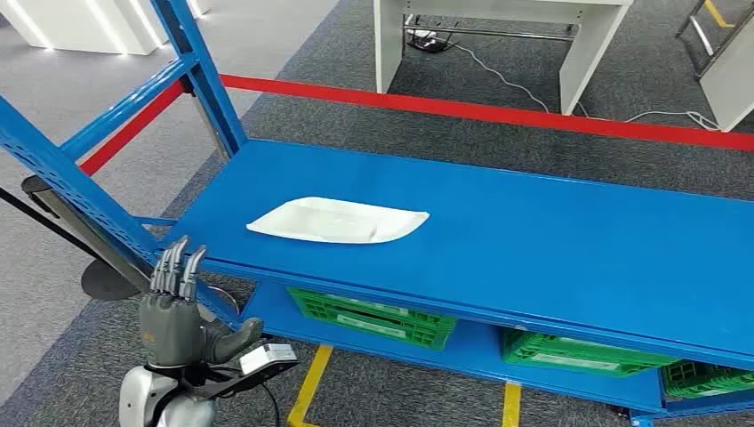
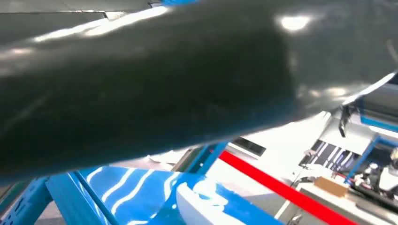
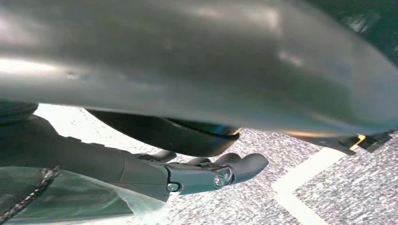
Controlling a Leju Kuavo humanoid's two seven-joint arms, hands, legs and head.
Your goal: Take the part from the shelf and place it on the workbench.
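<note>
Left hand [image 1: 173,307] points up by the blue metal shelf [image 1: 551,240], fingers straight and apart, holding nothing. The flat white moulded plastic part [image 1: 336,220] lies on the top shelf deck, well apart from it. Looks light, thin, probably slick, so I'd pinch the near rim. Right hand [image 3: 206,173]: fingers extended, can't tell.
</note>
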